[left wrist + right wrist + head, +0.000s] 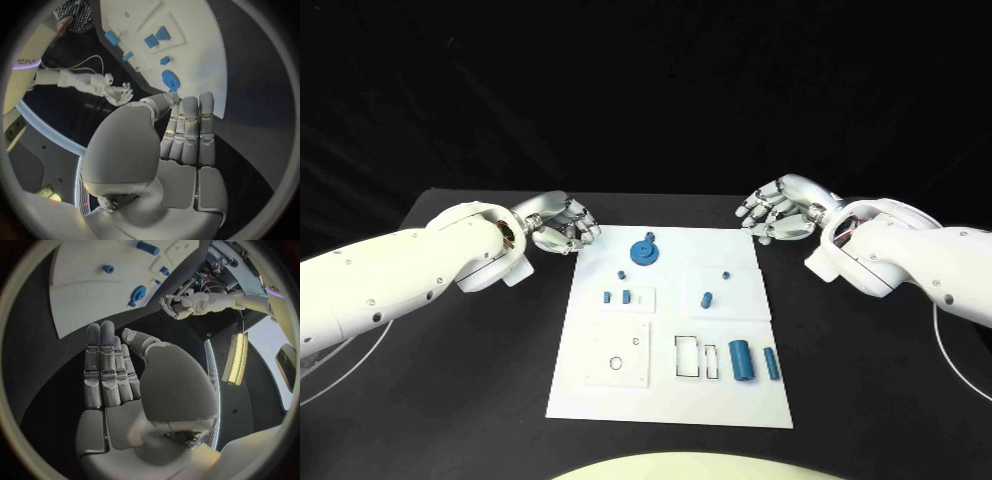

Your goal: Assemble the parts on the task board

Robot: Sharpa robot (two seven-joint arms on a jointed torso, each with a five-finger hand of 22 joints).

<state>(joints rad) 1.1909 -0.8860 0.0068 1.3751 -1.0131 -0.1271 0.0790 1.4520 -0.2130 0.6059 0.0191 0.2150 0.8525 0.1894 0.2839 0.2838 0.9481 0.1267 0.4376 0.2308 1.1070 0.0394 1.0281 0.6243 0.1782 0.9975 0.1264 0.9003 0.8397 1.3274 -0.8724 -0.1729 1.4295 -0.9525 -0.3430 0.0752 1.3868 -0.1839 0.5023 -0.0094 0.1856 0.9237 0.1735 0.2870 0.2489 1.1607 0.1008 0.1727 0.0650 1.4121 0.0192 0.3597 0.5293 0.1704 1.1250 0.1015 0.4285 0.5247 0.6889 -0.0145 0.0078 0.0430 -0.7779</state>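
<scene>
Lying loose on the task board, the blue parts await assembly; left hand and right hand hover released, grasping nothing.

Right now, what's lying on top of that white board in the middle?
Small blue parts rest on the task board: a round gear-like piece at its far end, two cylinders nearer. Anything beneath the board is hidden.

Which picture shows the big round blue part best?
The head view: the big round blue part sits at the task board's far end, seen from above. Both wrist views show it bent, beyond the hand's fingers.
</scene>
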